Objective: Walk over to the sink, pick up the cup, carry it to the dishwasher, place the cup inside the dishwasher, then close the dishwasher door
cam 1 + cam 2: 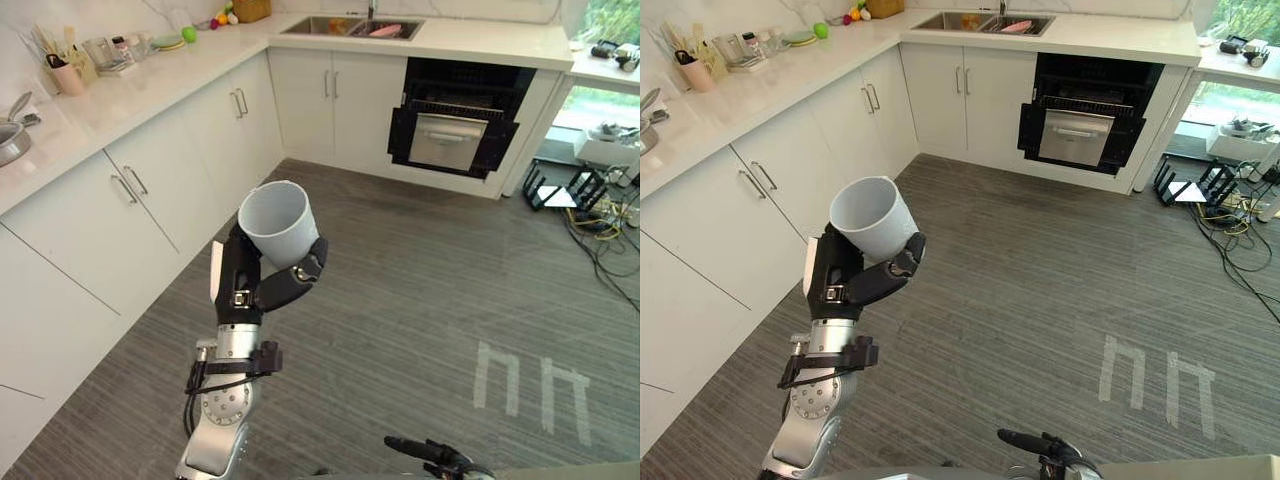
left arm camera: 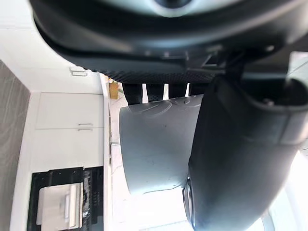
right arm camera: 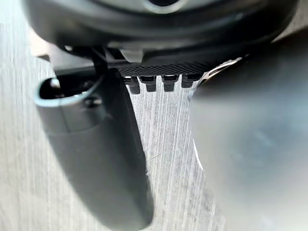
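Left hand (image 1: 242,285) grips the cup (image 1: 279,221), hiding its base.

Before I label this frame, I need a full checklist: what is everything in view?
cup: one, pale grey, held above the floor
counter: one, white, along left and far walls
dishwasher: one, black with silver panel, looks open, under the counter right of the sink
sink: one, steel, far counter, a pink item inside
cabinets: several, white, under the counter
pink pot: one, holds utensils, left counter
floor marks: a few, white, at right
cables: a tangle, mixed colours, floor at far right
left hand: one, dark, curled round the cup
right hand: one, dark, above the floor
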Robot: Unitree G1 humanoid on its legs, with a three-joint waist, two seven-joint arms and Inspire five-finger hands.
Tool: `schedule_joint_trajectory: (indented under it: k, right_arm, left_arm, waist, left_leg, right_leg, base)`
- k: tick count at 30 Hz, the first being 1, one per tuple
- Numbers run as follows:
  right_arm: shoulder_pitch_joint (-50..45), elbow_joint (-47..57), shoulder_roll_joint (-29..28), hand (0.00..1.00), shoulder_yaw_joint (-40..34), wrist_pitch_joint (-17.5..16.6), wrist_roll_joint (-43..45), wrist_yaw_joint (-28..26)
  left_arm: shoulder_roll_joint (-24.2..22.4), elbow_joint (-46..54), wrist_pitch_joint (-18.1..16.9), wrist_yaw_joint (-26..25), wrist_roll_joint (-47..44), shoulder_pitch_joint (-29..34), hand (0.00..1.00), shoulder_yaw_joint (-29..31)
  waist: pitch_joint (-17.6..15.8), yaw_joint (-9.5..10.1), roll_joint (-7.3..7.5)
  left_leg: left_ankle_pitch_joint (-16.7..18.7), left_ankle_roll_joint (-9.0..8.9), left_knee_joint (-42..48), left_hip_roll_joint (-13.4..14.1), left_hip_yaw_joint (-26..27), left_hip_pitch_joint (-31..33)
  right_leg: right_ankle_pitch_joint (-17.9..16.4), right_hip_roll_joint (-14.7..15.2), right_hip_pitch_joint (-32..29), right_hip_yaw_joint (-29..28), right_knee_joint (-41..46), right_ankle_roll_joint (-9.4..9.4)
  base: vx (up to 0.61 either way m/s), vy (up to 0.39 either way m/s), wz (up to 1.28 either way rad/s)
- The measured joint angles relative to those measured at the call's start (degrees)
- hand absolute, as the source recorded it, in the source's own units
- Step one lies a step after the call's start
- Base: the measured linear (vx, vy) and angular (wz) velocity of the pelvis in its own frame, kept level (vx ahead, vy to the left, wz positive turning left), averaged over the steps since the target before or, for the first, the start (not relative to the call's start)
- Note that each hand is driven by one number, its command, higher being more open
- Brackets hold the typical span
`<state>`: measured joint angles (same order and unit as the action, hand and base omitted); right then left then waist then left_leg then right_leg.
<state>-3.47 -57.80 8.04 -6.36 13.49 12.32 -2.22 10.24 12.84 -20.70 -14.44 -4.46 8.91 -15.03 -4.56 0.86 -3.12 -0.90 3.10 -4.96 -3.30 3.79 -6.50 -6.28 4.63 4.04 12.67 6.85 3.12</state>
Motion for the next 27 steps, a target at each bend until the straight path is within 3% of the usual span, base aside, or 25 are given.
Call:
schedule_joint_trajectory:
  k: [2, 3, 8, 11, 14, 20, 26, 27]
  right_arm:
    - [0.0, 0.0, -0.2, 1.00, 0.2, 0.0, 0.0, 0.2]
    - [1.1, -2.3, -2.2, 1.00, 3.4, -0.4, 0.0, 0.2]
    - [0.5, -2.3, -2.1, 1.00, 3.3, -0.6, 0.0, 0.1]
    - [-1.3, 0.1, -2.1, 1.00, 2.2, 0.0, 2.9, -1.2]
    - [-2.8, 1.4, -2.0, 1.00, 0.5, 1.5, 6.7, -3.2]
    - [-4.4, 2.6, -0.8, 1.00, -1.5, 4.4, 8.4, -8.3]
    - [-5.0, 2.2, -0.1, 1.00, -2.4, 5.6, 8.3, -8.9]
    - [-5.3, 1.8, 0.0, 1.00, -2.5, 5.6, 8.3, -8.9]
  left_arm:
    - [0.2, 0.0, 0.5, 0.0, -0.1, 0.3, 0.00, 0.6]
    - [1.6, 0.5, 0.5, 0.5, -5.1, 2.5, 0.00, 5.6]
    - [0.7, 0.5, 0.5, 0.5, -5.4, 2.8, 0.00, 6.5]
    - [-0.8, 0.5, 0.6, 3.2, -11.3, 2.7, 0.00, 7.5]
    - [-1.4, 0.1, 1.9, 9.4, -17.2, 2.7, 0.00, 6.4]
    - [-1.5, -2.5, 5.6, 18.8, -30.0, 3.3, 0.00, 6.9]
    - [-1.9, -2.6, 6.6, 19.4, -30.5, 3.9, 0.00, 10.9]
    - [-2.6, -2.6, 6.7, 19.3, -30.4, 4.0, 0.00, 11.8]
  waist:
    - [-0.1, 0.04, 0.39]
    - [0.0, 0.59, 4.36]
    - [0.0, 0.33, 4.30]
    - [0.2, -0.87, 4.32]
    - [0.3, -1.71, 4.40]
    - [0.9, -1.50, 4.33]
    - [1.0, -1.00, 4.38]
    - [0.9, -0.55, 4.47]
  left_leg:
    - [0.2, -0.31, 0.0, 0.2, 0.0, -0.5]
    - [-1.5, -0.34, -0.4, 0.2, -1.4, 0.1]
    - [-1.1, -0.78, -0.3, 0.5, 0.0, -0.2]
    - [-0.9, -0.89, -0.3, 0.8, 1.4, -0.1]
    - [-0.9, -0.93, -0.1, 1.0, 1.1, -0.4]
    - [-0.8, -1.13, -0.4, 1.5, 0.3, -1.2]
    - [-1.7, -1.39, -0.4, 1.0, -3.8, -1.6]
    - [-1.6, -1.61, -0.4, 0.7, -5.0, -1.5]
  right_leg:
    - [0.1, -0.3, 1.0, 0.1, -0.9, -0.13]
    - [4.4, -1.2, 4.1, 2.1, -8.0, -0.76]
    - [4.7, -1.5, 3.9, 0.7, -8.9, -0.88]
    - [5.7, -1.8, 4.1, 0.1, -10.1, -1.09]
    - [5.8, -2.1, 4.8, 0.5, -10.8, -1.25]
    - [5.2, -2.6, 6.0, 1.3, -10.2, -1.85]
    - [4.0, -2.1, 7.2, 5.3, -9.0, -1.76]
    - [2.3, -1.5, 6.6, 6.5, -6.5, -1.66]
  base:
    - [0.07, -0.050, 0.06]
    - [0.00, 0.000, 0.00]
    - [0.00, -0.001, -0.15]
    - [-0.01, -0.029, -0.26]
    - [0.00, -0.047, 0.04]
    - [-0.03, -0.056, 0.07]
    - [-0.05, -0.042, 0.36]
    - [-0.08, -0.003, 0.52]
